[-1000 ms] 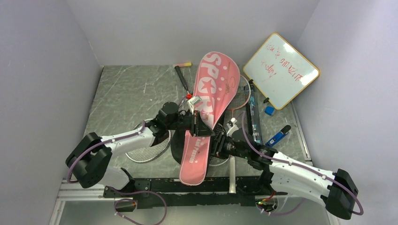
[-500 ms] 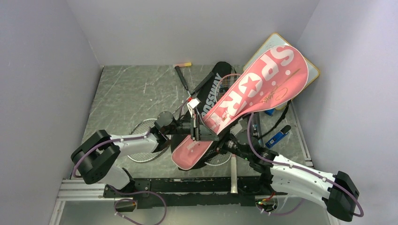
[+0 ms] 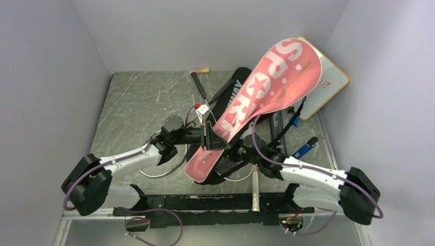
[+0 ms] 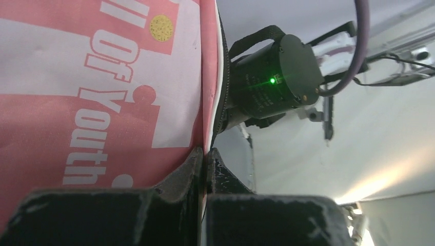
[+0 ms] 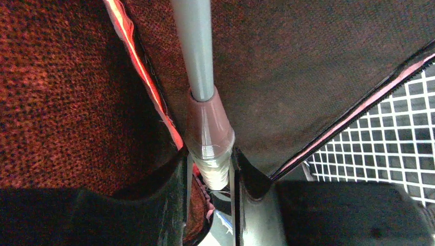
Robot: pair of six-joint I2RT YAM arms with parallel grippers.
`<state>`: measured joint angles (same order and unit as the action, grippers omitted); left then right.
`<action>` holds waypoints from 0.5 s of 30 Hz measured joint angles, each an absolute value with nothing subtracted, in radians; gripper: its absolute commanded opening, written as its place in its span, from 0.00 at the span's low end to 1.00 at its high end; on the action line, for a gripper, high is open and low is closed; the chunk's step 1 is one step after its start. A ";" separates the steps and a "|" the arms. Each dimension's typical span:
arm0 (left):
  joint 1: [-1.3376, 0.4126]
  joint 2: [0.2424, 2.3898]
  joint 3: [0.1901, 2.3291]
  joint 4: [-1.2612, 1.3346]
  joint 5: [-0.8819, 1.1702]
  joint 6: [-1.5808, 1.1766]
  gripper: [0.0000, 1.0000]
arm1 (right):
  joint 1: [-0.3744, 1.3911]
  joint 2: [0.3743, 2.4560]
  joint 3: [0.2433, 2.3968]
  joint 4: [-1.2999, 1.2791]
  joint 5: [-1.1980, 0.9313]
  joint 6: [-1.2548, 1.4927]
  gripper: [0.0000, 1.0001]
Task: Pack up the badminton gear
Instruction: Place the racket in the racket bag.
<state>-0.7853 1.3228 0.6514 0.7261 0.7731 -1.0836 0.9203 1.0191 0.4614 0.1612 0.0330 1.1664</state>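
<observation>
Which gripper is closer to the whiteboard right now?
Right. The right gripper, clamped on a racket, sits down-left of the whiteboard in the top view; the left gripper, pinching the pink cover, lies farther left.

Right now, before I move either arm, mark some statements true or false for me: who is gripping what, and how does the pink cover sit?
1. The left gripper is shut on the edge of the pink cover. True.
2. The right gripper is open and empty. False: it is clamped on a racket, at the cone below its shaft.
3. The pink cover lies flat. False: it is raised, with its wide end tilted up.
4. Seen from the top camera, the pink cover's wide end overlaps the whiteboard. True.
</observation>
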 measured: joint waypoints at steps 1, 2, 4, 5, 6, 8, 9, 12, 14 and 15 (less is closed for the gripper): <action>-0.769 1.297 0.651 0.680 0.769 -1.057 0.05 | 0.919 1.063 0.489 0.163 0.028 1.159 0.00; -0.751 1.275 0.651 0.636 0.767 -1.035 0.05 | 0.919 1.093 0.506 0.167 0.023 1.155 0.00; -0.717 1.250 0.649 0.580 0.767 -1.007 0.05 | 0.916 1.174 0.548 0.181 0.010 1.144 0.00; -0.693 1.238 0.644 0.554 0.769 -0.991 0.05 | 0.914 1.211 0.566 0.186 0.002 1.139 0.00; -0.668 1.231 0.633 0.530 0.772 -0.976 0.05 | 0.913 1.251 0.584 0.189 -0.007 1.133 0.00; -0.633 1.228 0.614 0.496 0.777 -0.949 0.05 | 0.912 1.324 0.613 0.186 -0.017 1.122 0.00; -0.615 1.232 0.603 0.475 0.783 -0.930 0.05 | 0.913 1.363 0.629 0.182 -0.022 1.117 0.00; -0.574 1.256 0.595 0.409 0.785 -0.867 0.05 | 0.915 1.475 0.691 0.165 -0.055 1.108 0.00; -0.552 1.263 0.614 0.326 0.777 -0.798 0.06 | 0.915 1.536 0.727 0.157 -0.082 1.106 0.04; -0.545 1.263 0.635 0.272 0.764 -0.756 0.06 | 0.915 1.564 0.743 0.157 -0.098 1.103 0.07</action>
